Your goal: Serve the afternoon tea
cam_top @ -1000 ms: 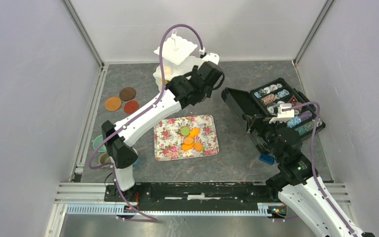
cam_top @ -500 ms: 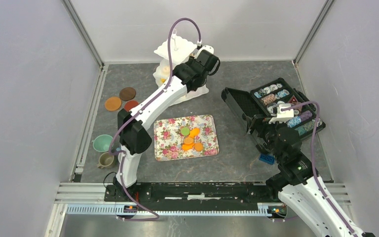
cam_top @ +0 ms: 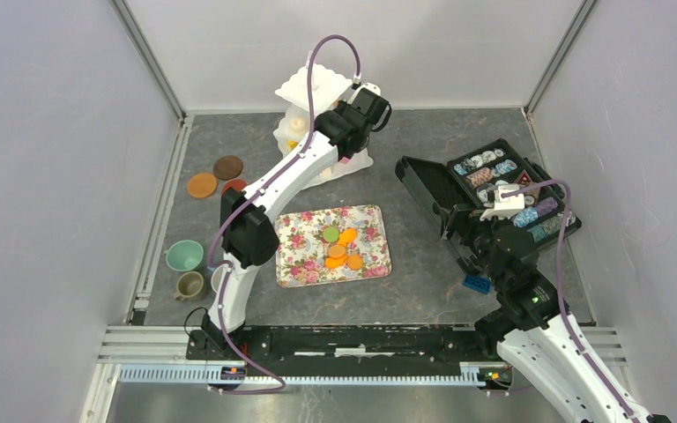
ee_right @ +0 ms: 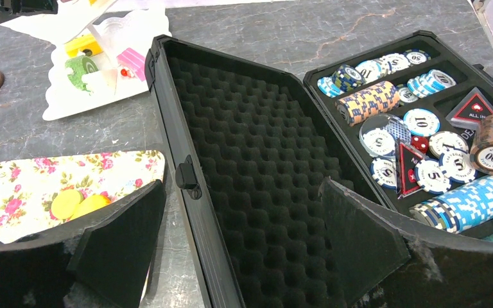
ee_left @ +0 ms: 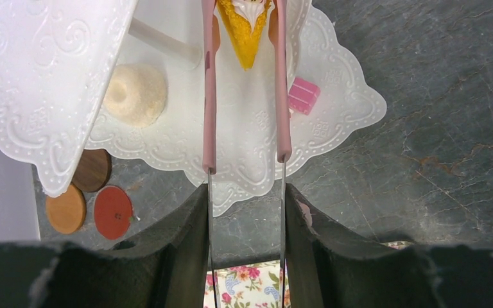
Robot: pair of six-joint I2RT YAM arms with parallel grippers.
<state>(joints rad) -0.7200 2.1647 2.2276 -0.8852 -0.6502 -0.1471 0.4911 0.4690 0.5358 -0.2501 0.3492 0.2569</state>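
Cake [ee_left: 246, 29] in tongs [ee_left: 210, 96], inside stand rim [ee_left: 354, 109] (tier [ee_left: 38, 83] right)

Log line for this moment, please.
left gripper: shut on tongs | tongs: holding yellow cake wedge over white stand | right gripper: open, facing black case

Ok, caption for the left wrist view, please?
Left gripper squeezing pink-tipped metal tongs around an orange cake wedge over the white embossed stand tier.

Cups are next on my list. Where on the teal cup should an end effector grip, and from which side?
Probably its rim wall, from straight above: the teal cup stands upright, mouth open upward, so one finger fits inside, one outside. Take the far rim, away from the tan cup standing just on its near side.
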